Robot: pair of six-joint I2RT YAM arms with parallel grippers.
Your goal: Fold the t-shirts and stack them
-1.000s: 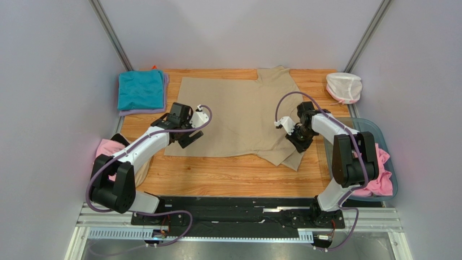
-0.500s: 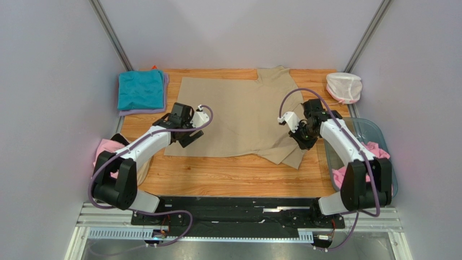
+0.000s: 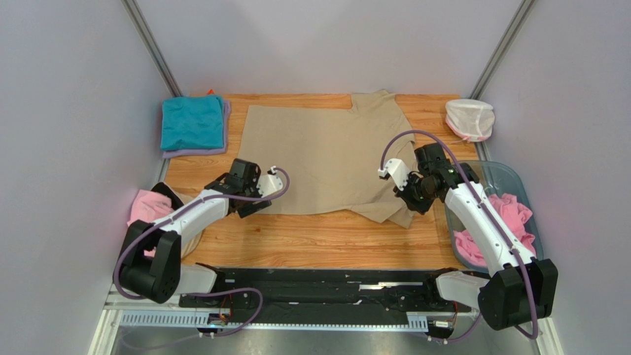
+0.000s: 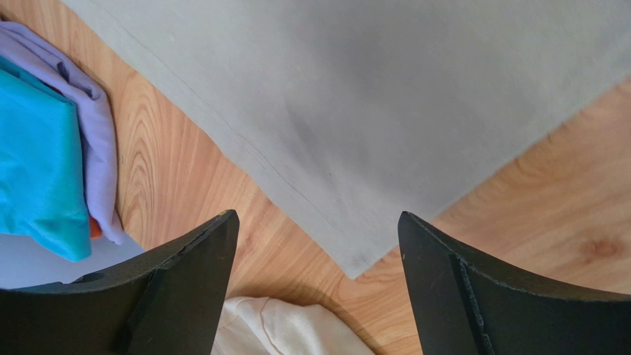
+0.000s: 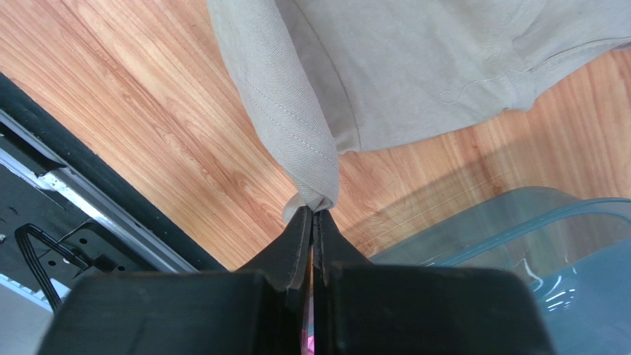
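Note:
The large tan-beige t-shirt [image 3: 326, 155] lies spread on the wooden table. My right gripper [image 3: 415, 201] is shut on its near right sleeve [image 5: 292, 133] and holds that fold lifted above the wood [image 5: 316, 211]. My left gripper [image 3: 248, 209] is open and empty, hovering just over the shirt's near left corner [image 4: 359, 259], which lies between the jaws in the left wrist view [image 4: 318, 222]. A folded teal t-shirt [image 3: 192, 122] rests on a lilac one [image 3: 194, 151] at the back left. Pink t-shirts lie in the tub [image 3: 511, 222].
A clear bluish tub [image 3: 518, 181] stands at the right edge. A white net pouch [image 3: 469, 118] sits at the back right. A pink cloth [image 3: 148, 205] and a cream cloth [image 4: 281, 329] hang off the table's left edge.
My right gripper has lifted the tan sleeve. My left gripper has moved nearer, down to the shirt's near left corner.

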